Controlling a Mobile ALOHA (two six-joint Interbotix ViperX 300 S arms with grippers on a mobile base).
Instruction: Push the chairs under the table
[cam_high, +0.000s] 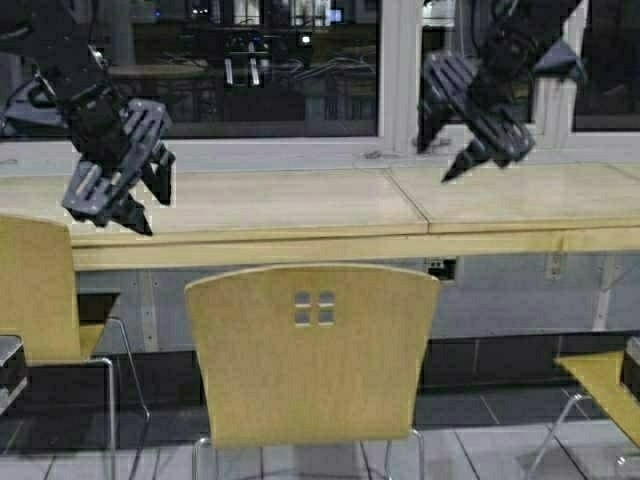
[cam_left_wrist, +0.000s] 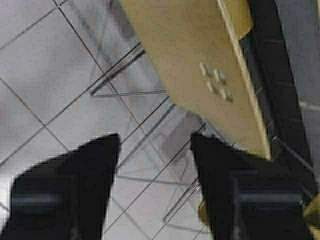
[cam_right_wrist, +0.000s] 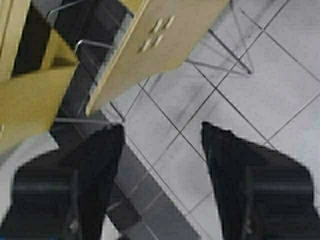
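1. High view: nearest the robot stands the middle chair (cam_high: 312, 350), its curved tan backrest with four small square cutouts facing the camera, thin chrome legs on the tiled floor (cam_high: 480, 440).
2. Its backrest top sits just below the front edge of the tabletop (cam_high: 300, 205), and the chair stands on the robot's side of that edge, not tucked under it.
3. A second chair (cam_high: 40, 290) stands at the left edge of the high view, only partly in frame, its backrest rising to about the tabletop's front edge.
4. A third chair (cam_high: 600, 385) shows only a seat corner and a chrome leg at the lower right.
5. Left gripper (cam_high: 140, 205) hangs in the air above the left part of the tabletop, tilted downward, touching nothing; its jaws are spread apart and hold nothing.
6. Left wrist view shows the two dark fingers (cam_left_wrist: 90, 170) wide apart, with floor tiles and the middle chair's backrest and wire legs well beyond them.
7. Right gripper (cam_high: 450, 155) hangs above the right section of the tabletop, also angled down and clear of every chair.
8. Right wrist view shows its fingers (cam_right_wrist: 95, 165) parted with only floor between them; the jaws are released.
9. Farthest back, a white-framed window (cam_high: 400, 75) runs behind the tabletop.
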